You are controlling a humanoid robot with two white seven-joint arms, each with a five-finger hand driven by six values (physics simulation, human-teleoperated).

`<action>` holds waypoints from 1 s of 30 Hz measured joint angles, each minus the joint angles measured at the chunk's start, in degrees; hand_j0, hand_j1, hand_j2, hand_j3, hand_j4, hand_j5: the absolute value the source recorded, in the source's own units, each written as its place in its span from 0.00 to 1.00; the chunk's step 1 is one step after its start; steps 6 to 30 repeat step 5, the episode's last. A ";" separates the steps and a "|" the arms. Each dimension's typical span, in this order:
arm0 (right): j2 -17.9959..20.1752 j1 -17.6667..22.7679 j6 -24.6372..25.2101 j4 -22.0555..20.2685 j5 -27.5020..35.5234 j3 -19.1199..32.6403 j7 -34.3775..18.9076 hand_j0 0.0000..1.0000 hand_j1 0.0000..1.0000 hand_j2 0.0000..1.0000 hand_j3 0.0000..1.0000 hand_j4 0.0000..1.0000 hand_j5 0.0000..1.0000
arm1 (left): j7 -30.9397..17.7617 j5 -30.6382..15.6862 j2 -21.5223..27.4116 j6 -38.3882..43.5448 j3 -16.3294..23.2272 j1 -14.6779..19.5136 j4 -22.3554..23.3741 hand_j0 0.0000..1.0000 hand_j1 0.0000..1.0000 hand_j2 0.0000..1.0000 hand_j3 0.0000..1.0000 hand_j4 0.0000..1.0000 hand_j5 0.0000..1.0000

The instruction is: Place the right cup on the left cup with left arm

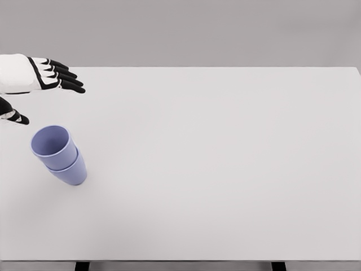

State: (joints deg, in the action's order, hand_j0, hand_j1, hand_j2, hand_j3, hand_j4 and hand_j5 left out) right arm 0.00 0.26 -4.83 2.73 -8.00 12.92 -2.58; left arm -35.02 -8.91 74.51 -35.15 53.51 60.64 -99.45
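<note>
Cups (58, 155) nested, tilted; left hand (35, 74) open, wrist cut off.

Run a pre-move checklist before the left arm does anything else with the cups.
1. Upper cup nested in lower cup: ok.
2. Stack standing upright: cannot tell; it appears to lean in this view.
3. Left hand apart from the stack: ok.
4. Left hand's fingers extended, holding nothing: ok.
5. Stack sits well in from the white table edge: ok.
6. Right arm position: cannot tell, out of view.
</note>
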 measured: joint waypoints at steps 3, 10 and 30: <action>0.00 -0.09 0.00 0.00 0.00 0.00 0.02 1.00 1.00 1.00 1.00 1.00 1.00 | 0.00 0.13 -2.66 -0.01 -0.19 0.27 0.24 1.00 1.00 1.00 1.00 1.00 1.00; 0.00 0.00 0.00 0.00 0.00 0.00 0.01 1.00 1.00 1.00 1.00 1.00 1.00 | 0.00 0.27 -3.66 -0.01 -0.17 0.09 0.31 1.00 1.00 1.00 1.00 1.00 1.00; 0.00 0.00 0.00 0.00 0.00 0.00 0.01 1.00 1.00 1.00 1.00 1.00 1.00 | 0.00 0.27 -3.66 -0.01 -0.17 0.09 0.31 1.00 1.00 1.00 1.00 1.00 1.00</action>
